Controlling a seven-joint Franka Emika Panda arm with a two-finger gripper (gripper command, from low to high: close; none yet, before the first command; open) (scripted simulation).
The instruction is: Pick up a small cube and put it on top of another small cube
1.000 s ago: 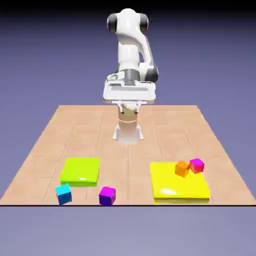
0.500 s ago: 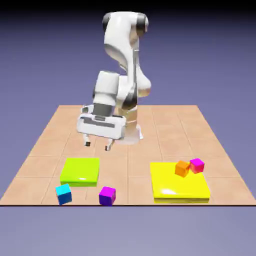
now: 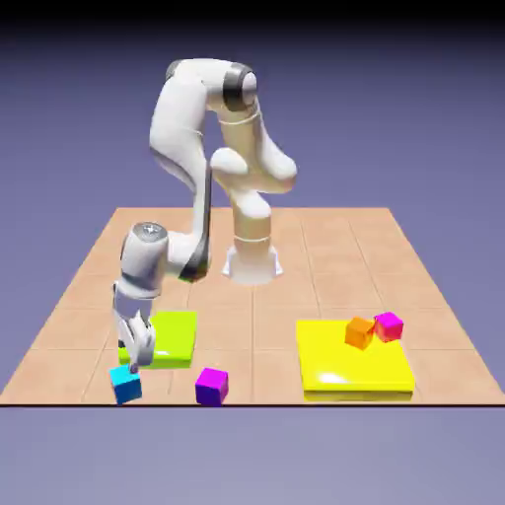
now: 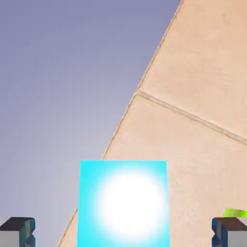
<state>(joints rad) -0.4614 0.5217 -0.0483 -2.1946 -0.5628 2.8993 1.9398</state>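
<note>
**Spotter:** What's nearest, and what can't you make out?

**Me:** From the exterior view, the cyan cube point(image 3: 125, 383) sits at the counter's point(image 3: 325, 258) near edge, toward the exterior view's left. My pincer point(image 3: 134, 361) hangs right over it, and the hand hides the fingertips there, so I can't judge contact from that side. In the hand view the same cube point(image 4: 123, 202) fills the bottom middle, its lower part cut off by the frame and its top washed out by glare. The two fingertips point(image 4: 17, 231) show at the bottom corners, spread wide on either side of the cube with clear gaps, so the pincer is open and grips nothing.

**Spotter:** Room around it?

**Me:** The purple cube point(image 3: 211, 386) lies near, toward the exterior view's right, also by the near edge. Just behind the cyan cube is the lime-green slab point(image 3: 159, 337), partly covered by my arm; only a green sliver point(image 4: 235, 212) shows in the hand view.

**Spotter:** Farther out?

**Me:** The yellow slab point(image 3: 353, 367) is well apart, carrying an orange cube point(image 3: 360, 331) tilted against a magenta cube point(image 3: 389, 325) at its back edge.
</note>
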